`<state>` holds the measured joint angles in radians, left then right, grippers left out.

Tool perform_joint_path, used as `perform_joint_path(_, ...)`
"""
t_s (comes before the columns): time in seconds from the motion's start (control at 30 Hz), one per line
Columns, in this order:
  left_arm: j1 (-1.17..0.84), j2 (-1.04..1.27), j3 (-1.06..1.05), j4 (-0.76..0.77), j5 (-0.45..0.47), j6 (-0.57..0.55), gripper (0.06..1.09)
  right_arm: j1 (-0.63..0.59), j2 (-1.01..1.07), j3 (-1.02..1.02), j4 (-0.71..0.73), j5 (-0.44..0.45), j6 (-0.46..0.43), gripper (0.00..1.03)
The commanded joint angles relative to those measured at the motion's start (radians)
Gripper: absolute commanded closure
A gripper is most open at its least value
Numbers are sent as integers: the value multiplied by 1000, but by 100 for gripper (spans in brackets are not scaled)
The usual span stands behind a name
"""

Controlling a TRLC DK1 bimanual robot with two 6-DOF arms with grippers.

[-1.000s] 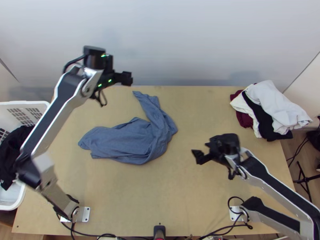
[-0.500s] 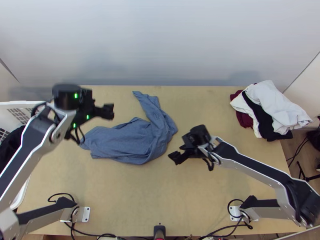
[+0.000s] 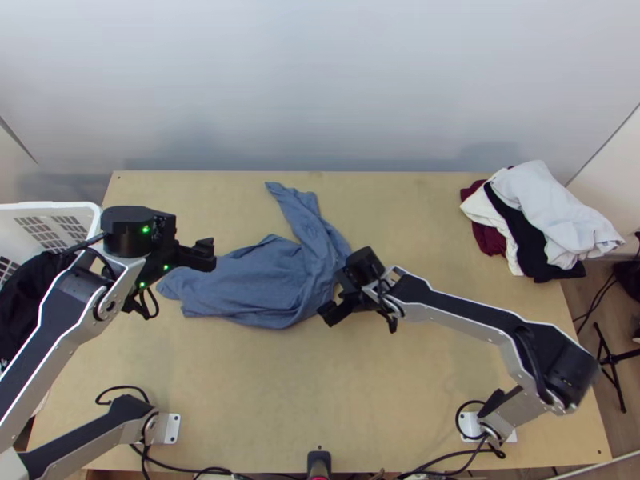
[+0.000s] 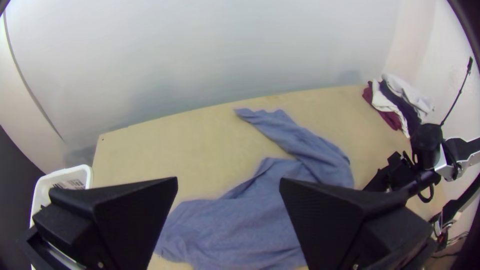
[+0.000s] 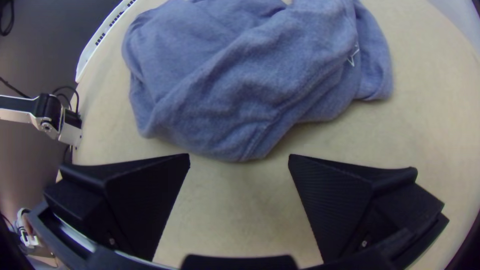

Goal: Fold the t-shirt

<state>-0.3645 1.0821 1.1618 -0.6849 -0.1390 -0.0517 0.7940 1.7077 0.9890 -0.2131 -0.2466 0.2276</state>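
From the right wrist, a star (image 5: 351,60) marks the shirt (image 5: 235,85).

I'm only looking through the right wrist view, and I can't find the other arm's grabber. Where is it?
Observer: In the top view, the left gripper shows by the left part of the blue shirt.
Operator: Ooh. Are there more clothes on the table?
Observer: Yes, a pile of clothes lies at the far right corner.
Operator: I see a bit of white basket. What's inside?
Observer: Black cloth is in the basket.
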Motion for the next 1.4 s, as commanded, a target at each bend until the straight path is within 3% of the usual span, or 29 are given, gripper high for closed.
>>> perform_joint_path(0.0, 29, -21, -37, 21, -11, 29, 10, 7, 81, 48, 0, 43, -14, 12)
perform_joint_path(0.07, 36, -21, -45, 35, -13, 32, 10, 10, 95, 57, -11, 58, -27, 15)
perform_joint_path(0.1, 39, -21, -48, 39, -11, 33, 10, 11, 99, 62, -12, 64, -33, 22)
perform_joint_path(0.17, 45, -21, -56, 44, -11, 36, 10, 13, 112, 76, -14, 86, -39, 48)
perform_joint_path(0.23, 61, -17, -70, 62, -11, 36, 10, 22, 116, 86, -14, 127, -63, 87)
perform_joint_path(0.27, 62, -14, -74, 67, -11, 36, 10, 25, 119, 94, -16, 142, -71, 96)
perform_joint_path(0.47, 70, -8, -96, 91, -10, 36, 10, 24, 49, 112, -83, 150, -105, 96)
perform_joint_path(0.67, 61, -14, -99, 87, -10, 58, 10, 31, -164, 266, -345, 150, -154, 96)
perform_joint_path(0.87, 62, -11, -103, 93, -10, 76, 10, 31, -189, 677, -586, 150, -178, 96)
perform_joint_path(1.07, 72, -10, -96, 96, -10, 102, 10, 7, 35, 1321, -804, 150, -178, 96)
perform_joint_path(1.23, 75, -17, -96, 88, -10, 122, 10, -67, 127, 1373, -704, 148, -185, 98)
perform_joint_path(1.37, 82, -25, -100, 81, -10, 127, 10, -130, 205, 1278, -631, 147, -155, 98)
